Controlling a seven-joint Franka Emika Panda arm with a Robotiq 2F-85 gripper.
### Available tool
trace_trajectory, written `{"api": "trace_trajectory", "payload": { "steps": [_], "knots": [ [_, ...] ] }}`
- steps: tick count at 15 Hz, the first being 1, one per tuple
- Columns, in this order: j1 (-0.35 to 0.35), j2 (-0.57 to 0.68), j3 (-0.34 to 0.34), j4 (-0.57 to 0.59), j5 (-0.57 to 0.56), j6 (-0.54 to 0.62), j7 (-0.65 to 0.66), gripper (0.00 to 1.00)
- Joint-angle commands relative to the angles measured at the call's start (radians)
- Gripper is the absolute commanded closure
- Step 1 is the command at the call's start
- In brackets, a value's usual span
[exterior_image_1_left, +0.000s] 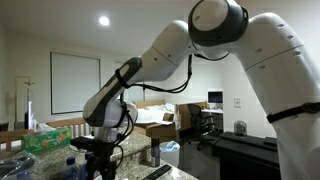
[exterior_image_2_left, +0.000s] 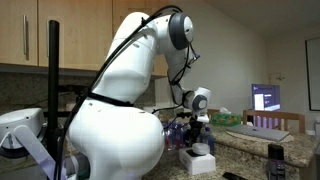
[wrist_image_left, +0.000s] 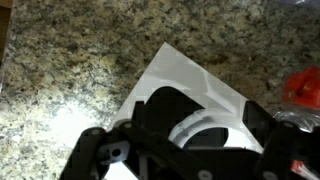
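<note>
The gripper (wrist_image_left: 185, 140) stands wide open and holds nothing. In the wrist view its two dark fingers (wrist_image_left: 96, 150) enter from the 6 o'clock edge, one toward 7 o'clock and the other toward 5 o'clock, with a broad gap between them.

In that gap, running up toward 12 o'clock, lies a white box (wrist_image_left: 185, 75) turned cornerwise on the speckled granite countertop (wrist_image_left: 70, 50). The fingers flank the near end of the box. Whether either finger touches it cannot be told from this view. A dark rounded shape sits over the near part of the box, between the fingers, and it is too blurred to identify. At 3 o'clock, by the edge of the picture, there is a red thing (wrist_image_left: 303, 85) on the counter, close to the box's right corner but apart from it.

In an exterior view the gripper (exterior_image_2_left: 197, 128) hangs pointing down, with the white box (exterior_image_2_left: 198, 160) directly beneath it at 6 o'clock on the countertop (exterior_image_2_left: 250, 160). They are near each other, and a small gap seems to remain.

In an exterior view from the opposite direction the gripper (exterior_image_1_left: 98, 152) hangs low over the counter. A green packet (exterior_image_1_left: 45, 140) lies at 9 o'clock from it, well apart. The box is hidden in this view.
</note>
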Motion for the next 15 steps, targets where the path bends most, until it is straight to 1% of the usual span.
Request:
{"api": "trace_trajectory", "payload": {
  "steps": [1, 3, 5, 9, 12, 15],
  "knots": [
    [-0.024, -0.047, 0.014, -0.06, 0.07, 0.01, -0.051, 0.0],
    [-0.024, -0.033, 0.019, -0.048, 0.084, -0.002, -0.068, 0.0],
    [-0.014, -0.002, 0.02, -0.021, 0.072, -0.02, -0.071, 0.0],
    [0.002, 0.038, 0.011, 0.008, 0.047, -0.015, -0.034, 0.0],
    [-0.001, 0.056, -0.014, 0.016, 0.035, -0.003, -0.005, 0.0],
    [-0.024, 0.047, -0.068, 0.001, 0.034, 0.014, 0.025, 0.0]
  ]
}}
